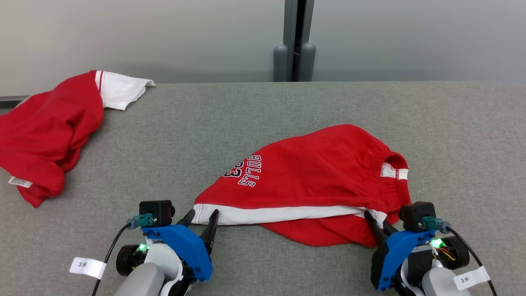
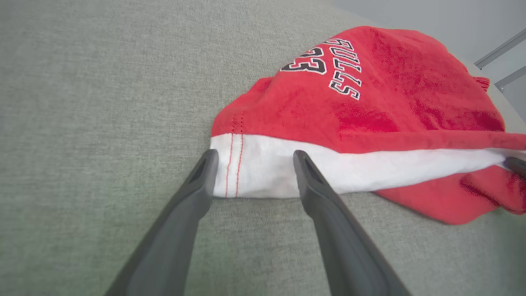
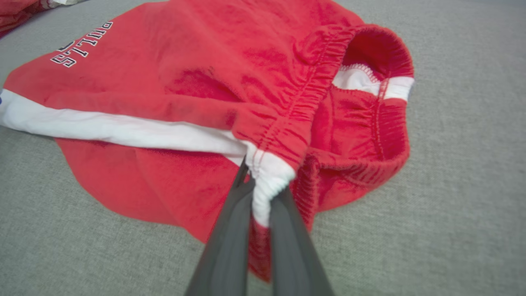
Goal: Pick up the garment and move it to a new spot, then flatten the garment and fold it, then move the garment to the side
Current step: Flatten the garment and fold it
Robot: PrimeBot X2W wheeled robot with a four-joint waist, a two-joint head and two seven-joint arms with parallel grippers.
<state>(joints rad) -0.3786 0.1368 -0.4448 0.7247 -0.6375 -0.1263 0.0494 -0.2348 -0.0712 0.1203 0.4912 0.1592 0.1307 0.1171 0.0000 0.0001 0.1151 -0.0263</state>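
The red Bulls shorts (image 1: 312, 172) lie in the middle of the grey tabletop (image 1: 287, 107). The left gripper (image 1: 203, 213) is wide open, right at the shorts' white hem corner. The right gripper (image 1: 376, 220) is squeezed tight on the shorts' white waistband bit. Another red garment (image 1: 49, 131) lies far left of the shorts.

The second red garment (image 1: 45, 131) is cut off by the head view's left edge; print on its label (image 1: 19, 181) is too small to read. On the right gripper (image 3: 263, 189), the jaw tips are buried in the waistband of the shorts (image 3: 230, 82). The shorts' lower leg lies partly hidden beneath the upper layer.
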